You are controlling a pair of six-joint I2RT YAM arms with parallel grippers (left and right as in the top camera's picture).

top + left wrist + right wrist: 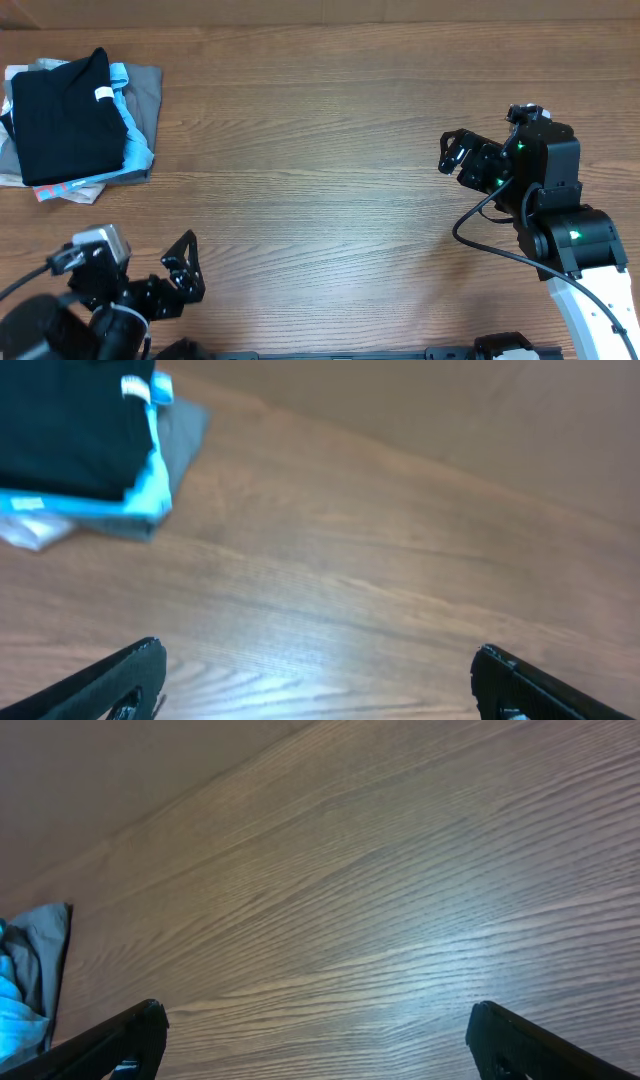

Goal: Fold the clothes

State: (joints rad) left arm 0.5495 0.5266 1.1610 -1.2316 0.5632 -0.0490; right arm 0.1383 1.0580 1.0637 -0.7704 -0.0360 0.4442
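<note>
Black T-shirt (65,120) sits atop a pile at the desk's (320,200) left end, over a light-blue shirt (138,152). Left claw (188,268) and right claw (452,155) hang spread apart and empty, and a deep pinch could drag the blue shirt along.

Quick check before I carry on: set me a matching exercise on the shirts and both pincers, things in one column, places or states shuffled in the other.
Things:
1. black T-shirt
2. grey shirt
3. left pincer
4. right pincer

Places or states:
A. open, over bare wood at the right of the table
B. on top of the pile
C. open, at the near left, in front of the pile
D. showing at the pile's right side

Pairs: 1-B, 2-D, 3-C, 4-A
</note>
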